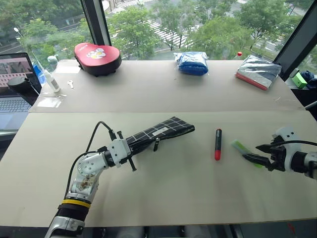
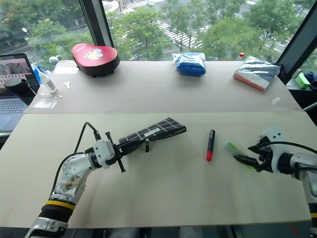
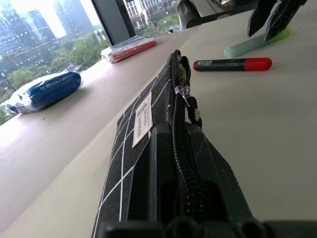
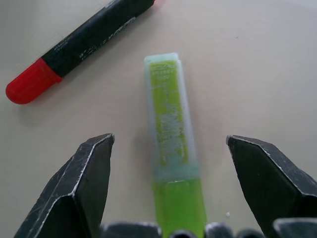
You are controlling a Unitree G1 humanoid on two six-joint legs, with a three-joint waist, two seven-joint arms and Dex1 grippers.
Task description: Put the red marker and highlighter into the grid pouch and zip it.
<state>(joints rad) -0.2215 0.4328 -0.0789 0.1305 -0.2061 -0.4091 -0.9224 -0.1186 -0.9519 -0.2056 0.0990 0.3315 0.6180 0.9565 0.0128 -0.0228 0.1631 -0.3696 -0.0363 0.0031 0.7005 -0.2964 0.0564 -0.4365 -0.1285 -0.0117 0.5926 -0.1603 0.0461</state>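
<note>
Left gripper, frame centre-left: clamped on grid pouch. Right gripper, lower right: jaws apart, straddling highlighter; red marker beside.

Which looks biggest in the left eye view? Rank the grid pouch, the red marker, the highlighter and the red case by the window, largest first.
1. grid pouch, held by the shut left gripper
2. red case, though it lies farther back, so this pair is unsure
3. red marker
4. highlighter, partly hidden by the open right gripper

highlighter between spread fingers (untouched)
</note>
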